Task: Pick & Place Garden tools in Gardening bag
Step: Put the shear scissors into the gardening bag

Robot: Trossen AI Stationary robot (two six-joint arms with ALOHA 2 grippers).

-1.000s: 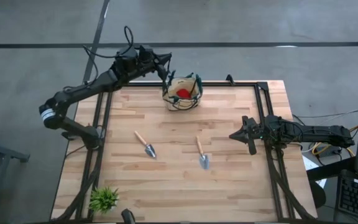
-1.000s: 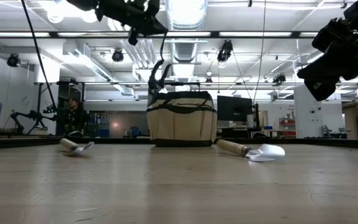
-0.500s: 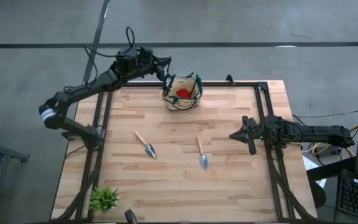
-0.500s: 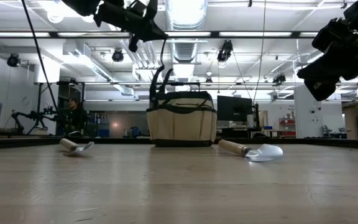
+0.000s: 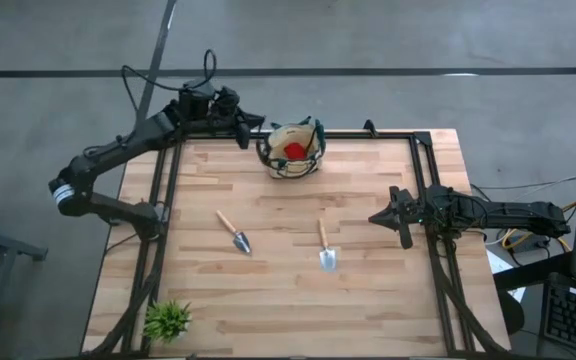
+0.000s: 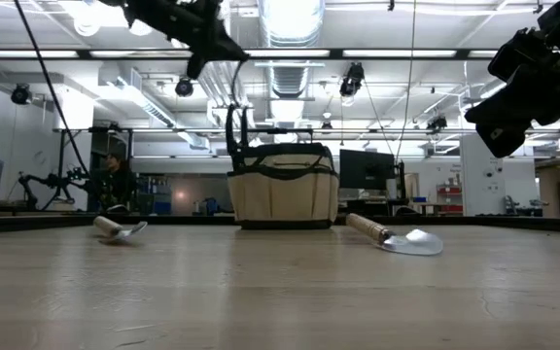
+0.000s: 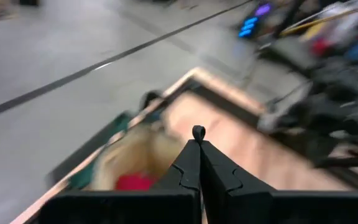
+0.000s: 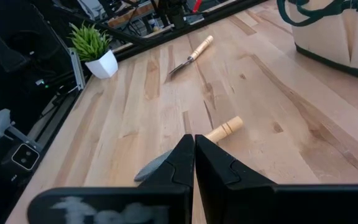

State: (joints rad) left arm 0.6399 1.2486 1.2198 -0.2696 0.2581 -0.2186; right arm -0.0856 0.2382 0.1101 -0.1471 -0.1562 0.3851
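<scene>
The tan gardening bag (image 5: 290,150) stands on its base at the table's far edge, with a red lump (image 5: 293,150) inside. No shears are in view. Two wooden-handled trowels lie flat on the table, one left of centre (image 5: 234,232) and one at the centre (image 5: 323,245). My left gripper (image 5: 251,127) is shut, raised above and just left of the bag (image 6: 282,185). My right gripper (image 5: 383,216) is shut and empty, raised near the table's right edge, to the right of the centre trowel (image 8: 185,155). My left gripper has a thin dark loop (image 7: 198,131) pinched at its fingertips. In the low view the bag's left loop handle (image 6: 231,122) stands up, and thin strands rise from it toward the gripper (image 6: 207,44). The bag's base stays on the table.
A small spiky green plant in a white pot (image 5: 166,320) stands at the near left corner and shows in the right wrist view (image 8: 95,50). Black rails (image 5: 423,160) run along the table's edges. Open wood lies between the trowels and the bag.
My left gripper has gone toward the table's left edge, away from above the bag's rim. The bag's left loop handle has followed it leftward and now stands more upright. The bag's base has stayed where it was.
</scene>
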